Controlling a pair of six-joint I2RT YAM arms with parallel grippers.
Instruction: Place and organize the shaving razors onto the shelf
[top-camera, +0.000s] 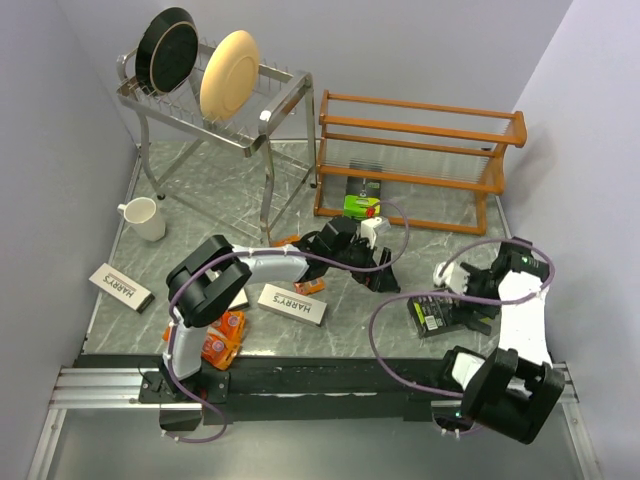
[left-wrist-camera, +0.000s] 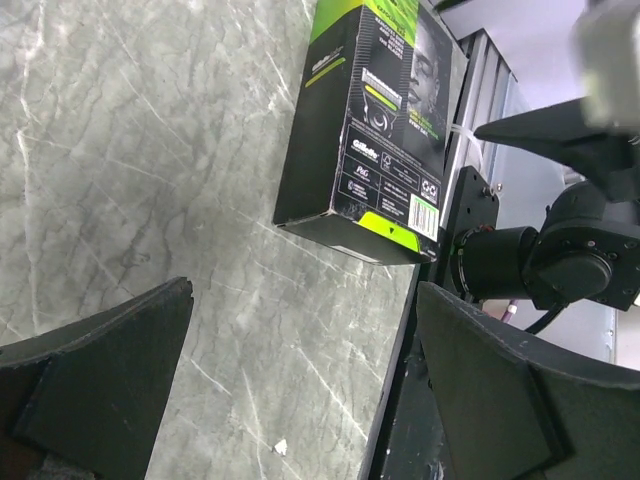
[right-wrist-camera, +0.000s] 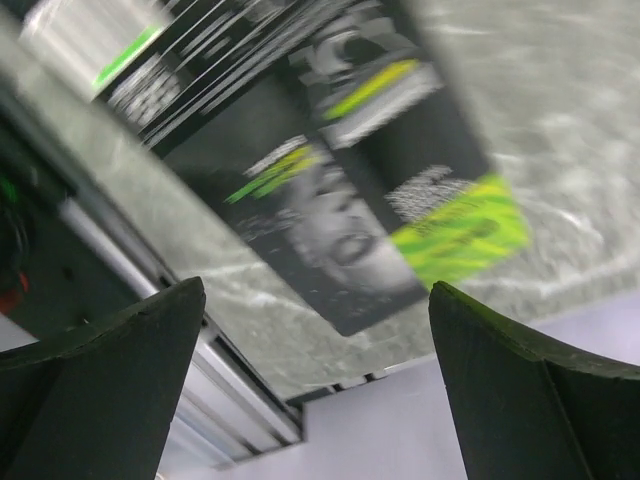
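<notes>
Your right claw (right-wrist-camera: 320, 400) stands wide open and holds nothing. The black-and-lime pack (right-wrist-camera: 350, 180) lies flat on the table (top-camera: 200, 200) just past its fingertips, at about 4 o'clock from the table's middle and close to the near edge. Your left claw (left-wrist-camera: 300, 400) is spread wide and empty too. It hovers over bare table near the middle, with that same pack ahead of it.

The shelf (top-camera: 420, 105) stands at the far edge, around 1 o'clock. A second black-and-lime pack (top-camera: 362, 203) sits low at its left end; you cannot tell from here whether it rests on the bottom rails or on the table under them. One Harry's box (top-camera: 292, 303) lies at 7 o'clock near the middle and another Harry's box (top-camera: 120, 287) out at 9 o'clock. Orange packs (top-camera: 222, 340) lie at 8 o'clock, partly under your left arm.

Expect the flat pack to be light and fairly stiff, probably printed card that will dent if you squeeze hard. Its glossy faces look slippery. Take it across its two long thin edges, near the middle of its length, so it hangs level and does not swing. Close only until it stops sliding. Since it lies flat, the fingertips must reach right down to the table on both sides. Treat the long boxes alike: grip across the short width at mid-length.
</notes>
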